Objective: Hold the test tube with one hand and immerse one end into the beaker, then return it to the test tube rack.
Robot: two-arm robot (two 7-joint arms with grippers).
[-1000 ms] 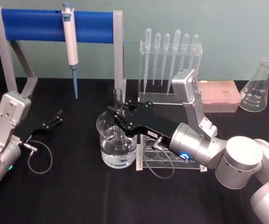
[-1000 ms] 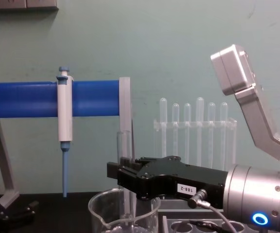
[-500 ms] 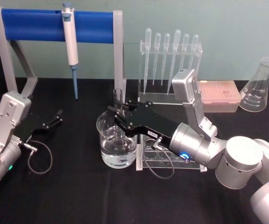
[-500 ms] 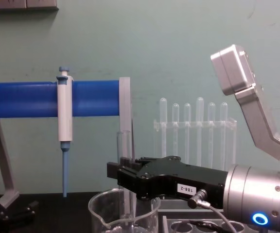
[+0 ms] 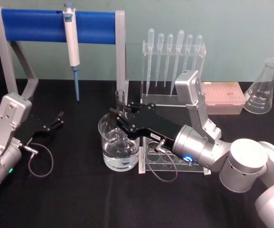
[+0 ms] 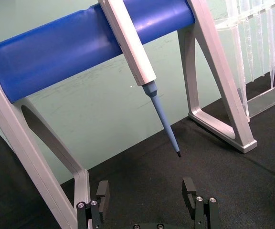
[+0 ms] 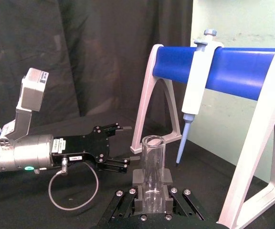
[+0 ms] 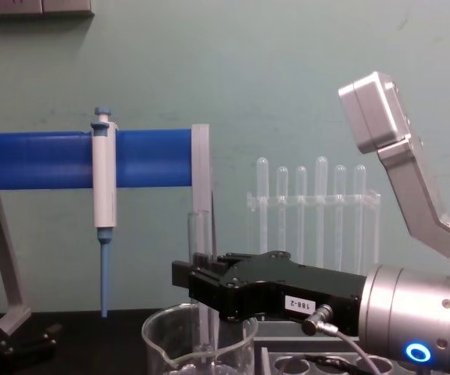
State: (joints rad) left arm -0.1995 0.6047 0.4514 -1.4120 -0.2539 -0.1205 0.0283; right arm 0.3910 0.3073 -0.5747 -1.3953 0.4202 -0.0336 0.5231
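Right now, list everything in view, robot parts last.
test tube: one, clear, upright, lower end in the beaker
beaker: one, clear, water inside, centre
test tube rack: one, clear, right of the beaker
pipette: one, white, blue tip, on the stand
stand: one, blue bar, grey legs, back left
plastic pipettes: six, clear, at the back
box: one, pink, back right
flask: one, clear, far right
left pincer: black, open, table's left
right pincer: black, shut on the test tube
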